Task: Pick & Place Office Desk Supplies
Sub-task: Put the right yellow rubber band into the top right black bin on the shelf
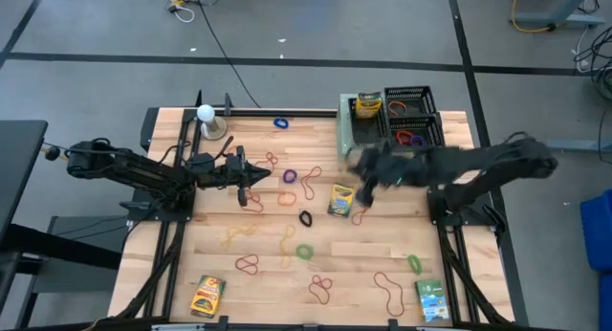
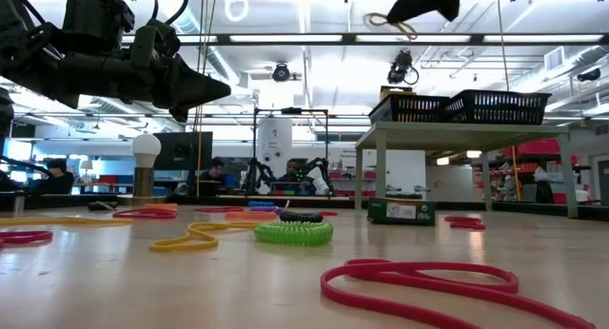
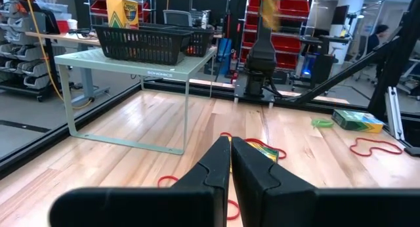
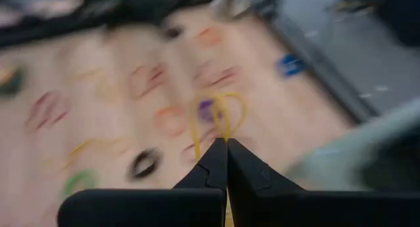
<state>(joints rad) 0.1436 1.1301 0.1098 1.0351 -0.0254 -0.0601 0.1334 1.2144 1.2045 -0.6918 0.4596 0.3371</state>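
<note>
Currently we hold a yellow rubber band (image 4: 220, 119), light and floppy, pinched in the right gripper (image 4: 227, 143) beside the black baskets (image 1: 411, 116).

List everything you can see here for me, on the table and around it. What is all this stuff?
table: one, pale wood, under everything
rubber bands: many; red, orange, yellow, purple, green, blue, black; scattered over the table
yellow band: one, hanging from the right gripper
small boxes: four, yellow-green, orange or green; one mid-table, two by the edge opposite the shelf, one upright on the shelf
shelf: one, pale green, raised at a table corner
baskets: three, black, on the shelf
white ball: one, on a small stand, near the left arm
people: a few, seated far behind the table
left gripper: shut, empty, over the table
right gripper: shut on the yellow band, raised high
</note>
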